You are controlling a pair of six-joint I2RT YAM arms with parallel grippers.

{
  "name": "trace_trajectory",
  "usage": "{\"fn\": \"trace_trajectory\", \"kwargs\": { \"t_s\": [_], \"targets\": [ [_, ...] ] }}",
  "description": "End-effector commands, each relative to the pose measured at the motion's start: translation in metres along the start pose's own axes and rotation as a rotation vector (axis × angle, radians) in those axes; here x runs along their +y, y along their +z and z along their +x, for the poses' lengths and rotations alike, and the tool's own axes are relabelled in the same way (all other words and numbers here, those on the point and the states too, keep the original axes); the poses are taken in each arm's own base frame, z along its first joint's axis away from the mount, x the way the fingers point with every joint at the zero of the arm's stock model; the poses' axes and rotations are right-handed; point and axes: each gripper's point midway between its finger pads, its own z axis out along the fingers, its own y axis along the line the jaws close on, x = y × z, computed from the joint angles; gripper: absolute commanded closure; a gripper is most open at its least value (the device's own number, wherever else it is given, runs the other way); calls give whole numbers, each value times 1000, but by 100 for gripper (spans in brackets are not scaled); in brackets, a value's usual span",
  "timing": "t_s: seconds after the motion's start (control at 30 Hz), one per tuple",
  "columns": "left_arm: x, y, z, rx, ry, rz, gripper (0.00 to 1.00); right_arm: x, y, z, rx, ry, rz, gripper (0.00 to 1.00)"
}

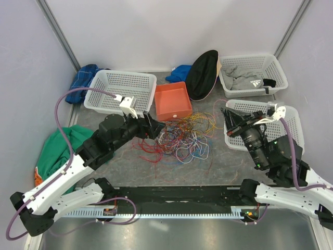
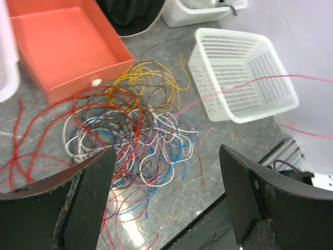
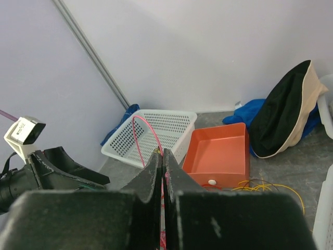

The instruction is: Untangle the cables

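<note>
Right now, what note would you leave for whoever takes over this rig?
Left end effector: open, empty, above the tangle.
Right end effector: shut on a pink cable stretched from the heap towards the right.
Cables: one knotted heap on the table, in front of the orange tray.
Done: no cable looks fully separated.
To do: draw the pink one free, then the rest.

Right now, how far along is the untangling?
Early. Nothing looks separated: the cables lie in one knotted pile beside the orange tray. In hand: the right end effector is shut on one pink cable, which runs from the pile across the white basket. The left end effector is open, facing the pile, holding nothing. Left: nearly every strand.
</note>
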Motion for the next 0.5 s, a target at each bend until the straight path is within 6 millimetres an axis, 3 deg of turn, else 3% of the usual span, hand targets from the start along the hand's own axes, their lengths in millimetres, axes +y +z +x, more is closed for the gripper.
{"fn": "trace_trajectory", "kwargs": {
  "t_s": [0.0, 0.07, 0.1, 0.27, 0.4, 0.47],
  "targets": [
    [-28, 4, -12, -120, 45, 192, 8, 14, 6, -3, 25, 0, -32, 100],
    [-45, 5, -19, -171, 79, 294, 5, 21, 7, -6, 29, 15, -54, 100],
    [-43, 11, -13, -173, 128, 299, 0, 23, 9, -3, 38, 13, -60, 100],
    [-58, 31, 4, -223, 354, 329, 0, 33, 10, -8, 49, 34, -89, 100],
    [-45, 58, 17, -221, 496, 205, 0, 39, 11, -9, 58, 37, -107, 100],
    [-37, 67, 14, -224, 510, 145, 1, 41, 11, -11, 59, 44, -117, 100]
  ]
}}
